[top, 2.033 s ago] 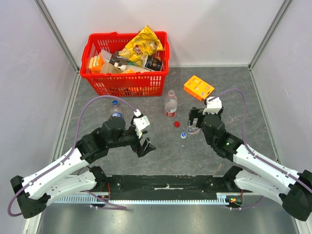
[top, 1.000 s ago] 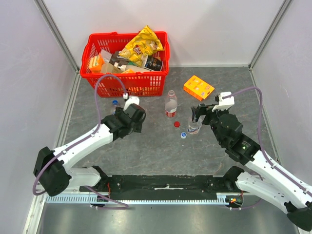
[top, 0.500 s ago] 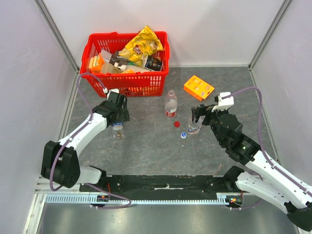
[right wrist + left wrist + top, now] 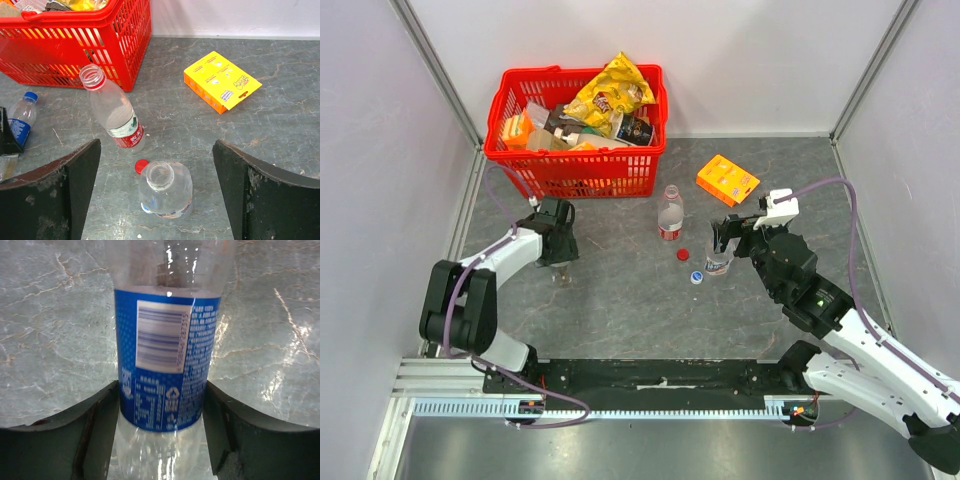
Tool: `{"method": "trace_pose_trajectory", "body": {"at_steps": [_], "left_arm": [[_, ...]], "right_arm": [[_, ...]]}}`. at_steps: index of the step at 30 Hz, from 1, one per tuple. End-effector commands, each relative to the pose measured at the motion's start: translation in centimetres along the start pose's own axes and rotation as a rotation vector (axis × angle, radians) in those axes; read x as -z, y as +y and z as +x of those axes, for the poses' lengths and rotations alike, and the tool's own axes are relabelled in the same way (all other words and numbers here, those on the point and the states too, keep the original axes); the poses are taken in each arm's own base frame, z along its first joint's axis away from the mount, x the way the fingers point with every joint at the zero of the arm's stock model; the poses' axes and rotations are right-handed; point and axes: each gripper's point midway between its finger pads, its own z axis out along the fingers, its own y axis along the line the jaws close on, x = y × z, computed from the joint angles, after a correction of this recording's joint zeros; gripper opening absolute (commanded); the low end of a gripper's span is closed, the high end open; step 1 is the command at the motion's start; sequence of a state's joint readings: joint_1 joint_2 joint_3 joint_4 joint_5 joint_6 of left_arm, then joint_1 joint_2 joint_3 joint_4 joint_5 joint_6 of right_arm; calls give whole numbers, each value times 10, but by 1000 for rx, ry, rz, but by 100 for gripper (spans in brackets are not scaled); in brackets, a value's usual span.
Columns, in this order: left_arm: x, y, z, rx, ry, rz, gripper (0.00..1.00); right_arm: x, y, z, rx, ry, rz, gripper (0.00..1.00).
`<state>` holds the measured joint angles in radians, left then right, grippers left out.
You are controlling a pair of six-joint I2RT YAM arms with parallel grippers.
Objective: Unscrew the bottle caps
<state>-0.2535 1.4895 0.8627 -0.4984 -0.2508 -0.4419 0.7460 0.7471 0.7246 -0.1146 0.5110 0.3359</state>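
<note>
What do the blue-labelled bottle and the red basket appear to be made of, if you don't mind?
Blue-labelled bottle: clear glossy plastic, see-through with bright highlights; its label looks like printed film. Red basket: likely moulded plastic, judging by its uniform red lattice walls.

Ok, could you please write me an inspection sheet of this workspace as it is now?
Surface: grey marbled table.
Job's things: red-labelled bottle and plain bottle stand uncapped; red cap and pale cap lie on the table beside them; blue-labelled bottle has its blue cap on.
Clutter: red basket full of packaged goods; orange box.
Grippers: left gripper, jaws touching both sides of the blue-labelled bottle; right gripper open above the plain bottle.
Cables: purple cables loop free above the table.
Surroundings: pale walls, metal frame posts.
</note>
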Motion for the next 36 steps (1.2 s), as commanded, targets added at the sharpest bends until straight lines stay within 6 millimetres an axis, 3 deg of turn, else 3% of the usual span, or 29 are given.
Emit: {"method": "trace_pose_trajectory", "body": {"at_steps": [1,5,7,8,16,23,27,36], "left_arm": [[-19,-6,0,7,25,30,68],[-30,-12,6,-12,70,47,59],[-29,-15,5,-19,67,64,46],[-28,-17,5,-26,68,77,44],[5,-40,-10,-77,36,240,46],[76,-72,-15,-143,1,519,48],[118,-86,-6,-234,5,698,48],[204,-114,13,-478,-112,1150,49]], "right_arm": [[1,2,-10,4,-22,-9,98],[2,1,-10,9,-20,-9,98],[2,1,-11,7,-20,-10,98],[3,1,-11,7,-22,-9,98],[2,5,-14,-2,-20,-28,98],[4,12,-22,-7,-29,-60,98],[5,18,-30,4,-30,-89,98],[4,58,-40,-16,1,-271,98]]}}
